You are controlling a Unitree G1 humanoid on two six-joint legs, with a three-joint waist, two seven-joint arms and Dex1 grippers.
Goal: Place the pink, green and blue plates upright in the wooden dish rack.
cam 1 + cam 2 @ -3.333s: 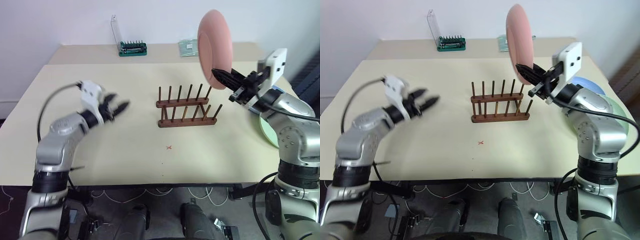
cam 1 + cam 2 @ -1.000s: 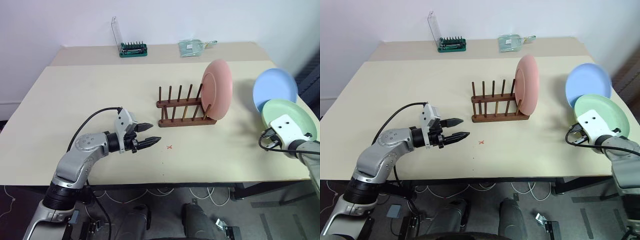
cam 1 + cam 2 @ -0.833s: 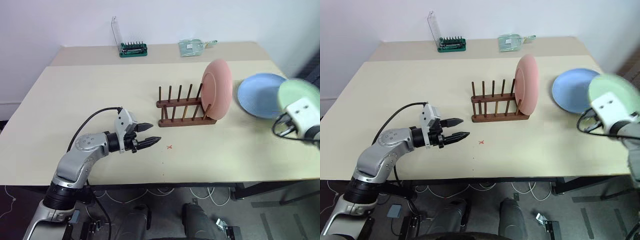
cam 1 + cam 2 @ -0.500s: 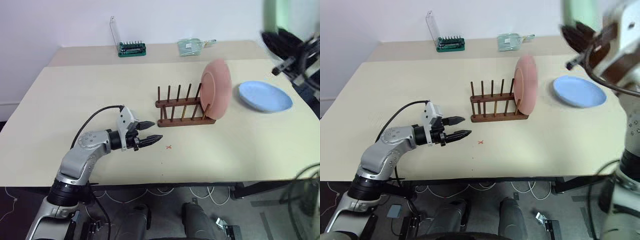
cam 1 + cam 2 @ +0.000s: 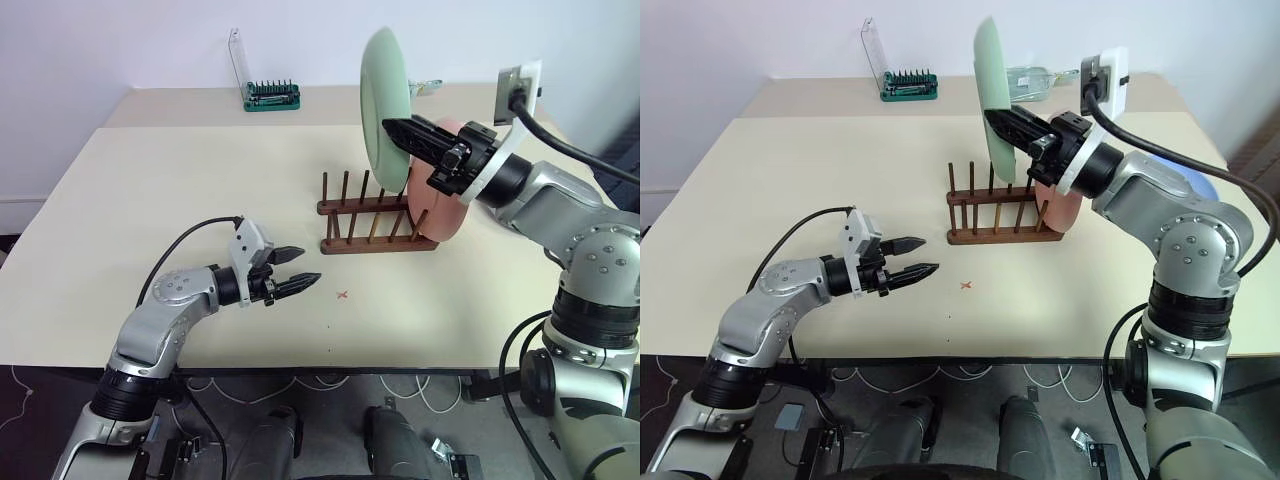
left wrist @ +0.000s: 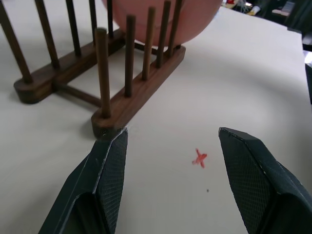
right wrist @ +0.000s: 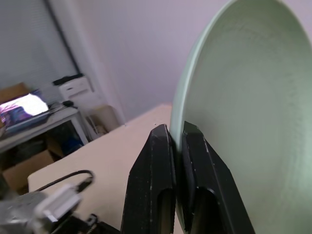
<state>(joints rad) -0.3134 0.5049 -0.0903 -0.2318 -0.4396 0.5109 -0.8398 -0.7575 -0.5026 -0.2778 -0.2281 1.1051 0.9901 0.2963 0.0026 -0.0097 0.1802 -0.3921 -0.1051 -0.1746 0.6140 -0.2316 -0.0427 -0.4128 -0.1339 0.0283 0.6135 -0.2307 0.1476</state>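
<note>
— Where is the green plate?

— I have it in the right gripper (image 5: pixel 392 131): the jaws are pinched tight on the rim of the green plate (image 5: pixel 385 104), which stands on edge in the air above the wooden dish rack (image 5: pixel 377 214), over its right half. From the right wrist I see both fingers (image 7: pixel 156 180) closed flat on either face of the rim.

— And the other plates?

— The pink plate (image 5: pixel 443 205) stands upright in the rack's right end, leaning slightly, just below and behind my right wrist. I catch only a sliver of the blue plate (image 5: pixel 1206 186) behind the right forearm, on the worktop (image 5: pixel 180 190).

— How do the arms sit?

— The right arm reaches in from the right, forearm raised, jaws pointing left and a touch upward. The left gripper (image 5: pixel 302 268) hangs low over the worktop, well short of the rack, pointing right towards it, jaws parted and holding nothing. From the left wrist, the rack's near corner lies just past one fingertip (image 6: pixel 113 148), with a red cross mark (image 6: pixel 199 158) between the fingers.
</note>
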